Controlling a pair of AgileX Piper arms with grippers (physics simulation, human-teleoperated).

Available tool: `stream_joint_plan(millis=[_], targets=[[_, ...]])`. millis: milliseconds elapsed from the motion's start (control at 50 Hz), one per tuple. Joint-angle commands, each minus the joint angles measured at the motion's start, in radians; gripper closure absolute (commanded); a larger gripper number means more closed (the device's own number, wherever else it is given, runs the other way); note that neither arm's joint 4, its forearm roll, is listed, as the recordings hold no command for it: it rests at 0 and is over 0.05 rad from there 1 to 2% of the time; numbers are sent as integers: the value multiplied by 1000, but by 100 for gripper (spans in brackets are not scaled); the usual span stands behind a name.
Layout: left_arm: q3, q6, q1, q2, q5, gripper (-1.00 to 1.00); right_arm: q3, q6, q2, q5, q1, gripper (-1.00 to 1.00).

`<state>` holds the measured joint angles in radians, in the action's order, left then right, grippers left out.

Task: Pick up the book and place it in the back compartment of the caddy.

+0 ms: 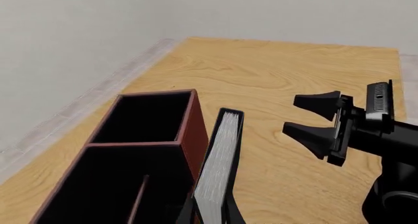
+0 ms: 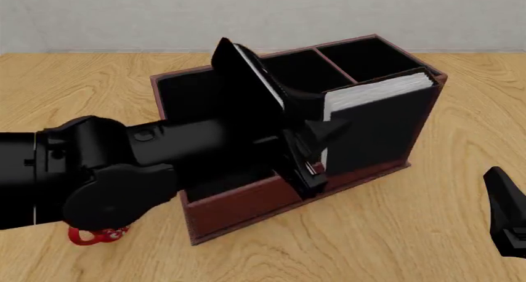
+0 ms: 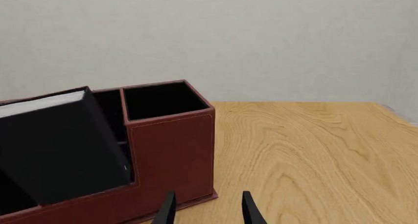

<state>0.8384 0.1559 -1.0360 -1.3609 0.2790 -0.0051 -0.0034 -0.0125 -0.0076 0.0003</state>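
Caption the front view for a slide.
Left gripper holds the black book tilted over the red-brown caddy, while the right gripper waits open nearby.

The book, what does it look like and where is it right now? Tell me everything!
The book is thick, with a black hard cover and white page edges. It stands tilted, pages upward, inside the dark red-brown caddy, leaning by the tall cells. The left tool is right at it, though its grip is hidden. The right tool is apart and open.
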Motion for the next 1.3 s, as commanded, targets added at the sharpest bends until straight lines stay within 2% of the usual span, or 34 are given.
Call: stream_joint_plan(millis=[20, 180, 460, 600, 940, 1300], targets=[[9, 26, 34, 106, -71, 100, 0, 0, 0, 0, 0, -100], [12, 25, 63, 167, -121, 100, 0, 0, 0, 0, 0, -100], [-25, 20, 125, 207, -141, 100, 0, 0, 0, 0, 0, -100], [-77, 23, 153, 201, -94, 100, 0, 0, 0, 0, 0, -100], [-95, -24, 154, 132, -15, 100, 0, 0, 0, 0, 0, -100], [-80, -24, 150, 68, 18, 100, 0, 0, 0, 0, 0, -100]])
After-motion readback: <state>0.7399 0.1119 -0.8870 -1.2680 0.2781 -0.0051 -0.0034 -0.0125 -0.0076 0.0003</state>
